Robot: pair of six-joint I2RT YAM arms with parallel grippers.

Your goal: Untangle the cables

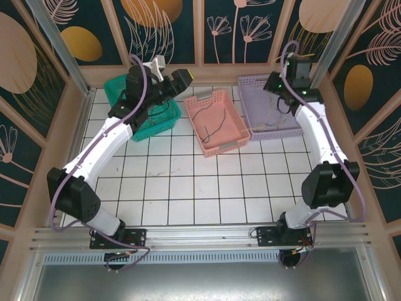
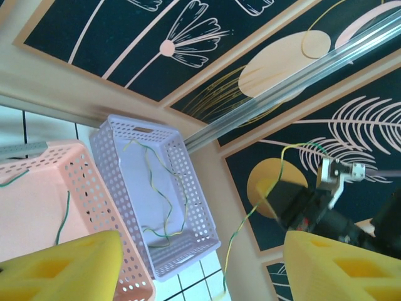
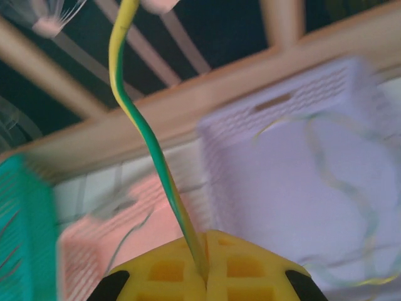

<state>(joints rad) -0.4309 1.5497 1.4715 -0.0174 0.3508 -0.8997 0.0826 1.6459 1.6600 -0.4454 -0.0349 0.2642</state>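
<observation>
The green-and-yellow cable is pinched between the pads of the right gripper, whose fingers are pressed together on it at the bottom centre of the right wrist view. From that pinch its long axis climbs steeply, bending toward the upper left of the frame and out past the top edge. In the left wrist view the same cable loops over the gripper at the right of the frame, then trails down in 1 slack line to the bottom centre, beside the lilac basket.

More loose cables lie inside that basket, waving along its length. A dark cable sits in the pink basket at the upper middle of the top view.

The right arm is plainly the nearer 1, since it already has the strand. The left gripper holds nothing, with its 2 yellow fingers spread wide, and hangs over the green basket at the upper left, well apart from the held cable.

The next pull probably needs to follow the strand's upward axis, so the hanging tail slides free of the others.
</observation>
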